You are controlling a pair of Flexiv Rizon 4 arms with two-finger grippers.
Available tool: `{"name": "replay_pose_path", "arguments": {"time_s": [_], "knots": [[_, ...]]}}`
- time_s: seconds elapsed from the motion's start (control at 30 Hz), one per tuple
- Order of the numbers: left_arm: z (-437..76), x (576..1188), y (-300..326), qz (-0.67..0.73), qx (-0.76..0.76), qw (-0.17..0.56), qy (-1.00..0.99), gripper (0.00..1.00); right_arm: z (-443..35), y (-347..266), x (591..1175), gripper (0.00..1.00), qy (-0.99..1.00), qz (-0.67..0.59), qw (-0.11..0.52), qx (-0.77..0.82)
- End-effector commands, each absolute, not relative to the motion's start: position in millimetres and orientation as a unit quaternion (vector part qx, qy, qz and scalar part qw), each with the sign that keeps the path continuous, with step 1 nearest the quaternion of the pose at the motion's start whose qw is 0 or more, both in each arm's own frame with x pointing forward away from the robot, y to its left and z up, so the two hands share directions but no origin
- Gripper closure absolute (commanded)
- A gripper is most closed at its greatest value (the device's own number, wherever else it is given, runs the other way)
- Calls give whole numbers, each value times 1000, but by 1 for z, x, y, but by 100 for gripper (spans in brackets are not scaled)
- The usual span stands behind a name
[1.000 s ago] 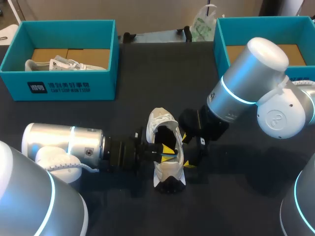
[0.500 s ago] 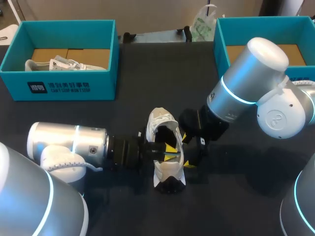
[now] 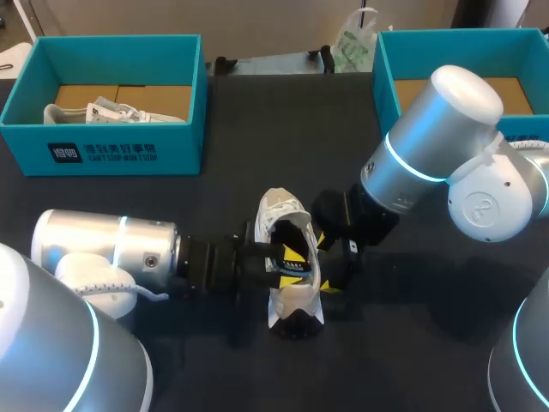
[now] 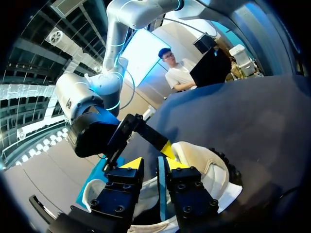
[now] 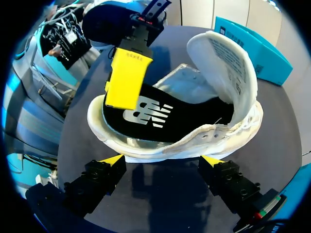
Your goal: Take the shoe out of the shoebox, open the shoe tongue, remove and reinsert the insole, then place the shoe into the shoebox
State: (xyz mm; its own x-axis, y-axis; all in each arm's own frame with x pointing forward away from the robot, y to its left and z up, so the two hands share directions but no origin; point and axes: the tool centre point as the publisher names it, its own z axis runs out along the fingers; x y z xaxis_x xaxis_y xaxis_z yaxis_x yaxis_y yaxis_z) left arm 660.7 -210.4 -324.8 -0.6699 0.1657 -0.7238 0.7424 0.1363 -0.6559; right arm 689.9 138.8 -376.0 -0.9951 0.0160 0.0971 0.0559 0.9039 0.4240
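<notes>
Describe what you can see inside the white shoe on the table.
Inside the white shoe lies a black insole, and the left claw is in at the heel, pinching its edge. The raised tongue covers the toe end, so that part cannot be seen.

Left gripper point(image 3: 294, 260) and insole point(image 5: 170, 124) in shoe point(image 3: 296, 300)

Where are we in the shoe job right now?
Done: the shoe is out on the table, its tongue folded back. In hand: the left jaws reach into the opening and appear to pinch the black insole, which lies inside the shoe; the right jaws stand open beside the shoe. Left: pulling the insole out, refitting it and boxing the shoe.
</notes>
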Motion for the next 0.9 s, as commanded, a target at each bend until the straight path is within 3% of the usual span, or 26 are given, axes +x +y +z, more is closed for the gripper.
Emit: {"name": "replay_pose_path", "arguments": {"time_s": [0.03, 0.2, 0.33, 0.4, 0.9], "knots": [[-322, 657, -205, -572, 320, 242, 715, 65, -377, 139, 689, 0, -975, -218, 44, -19], [-325, 656, -201, -566, 316, 234, 724, 67, -377, 139, 689, 0, -975, -218, 44, -19], [-334, 659, -199, -556, 315, 222, 737, 80, -377, 139, 689, 0, -975, -218, 44, -19], [-339, 661, -202, -555, 316, 216, 739, 100, -377, 139, 689, 0, -975, -218, 44, -19], [-361, 685, -211, -548, 313, 201, 749, 100, -377, 139, 689, 0, -975, -218, 44, -19]]}}
